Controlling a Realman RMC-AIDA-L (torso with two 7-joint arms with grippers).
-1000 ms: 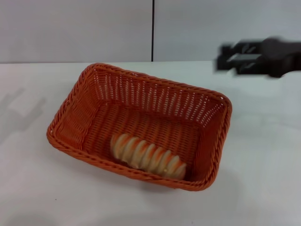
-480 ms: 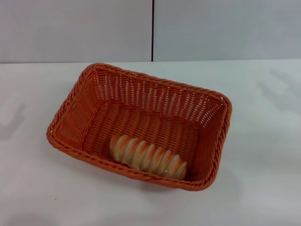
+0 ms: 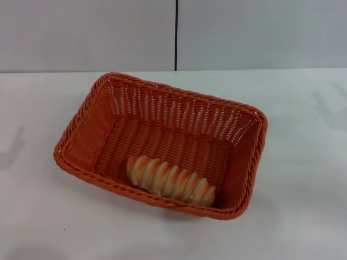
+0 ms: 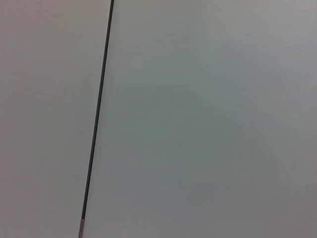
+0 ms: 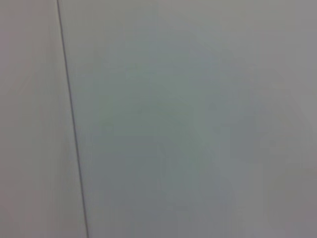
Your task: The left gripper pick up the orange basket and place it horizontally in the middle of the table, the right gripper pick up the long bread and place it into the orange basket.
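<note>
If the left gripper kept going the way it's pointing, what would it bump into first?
Probably the wall: the left wrist view shows only a plain panel with a dark seam. How far off it stands is unclear, and the gripper itself shows in no view.

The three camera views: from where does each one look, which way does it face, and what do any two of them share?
Head view: from the robot's head, forward and down at the orange basket with the long bread inside, on the table; no arm or tool shows.
Left wrist view: faces a plain pale wall with a dark seam; no tool visible.
Right wrist view: the same kind of wall and seam; no tool visible.
Shared: both wrist views show only a seamed wall; the head view also shows such a wall behind the table.
</note>
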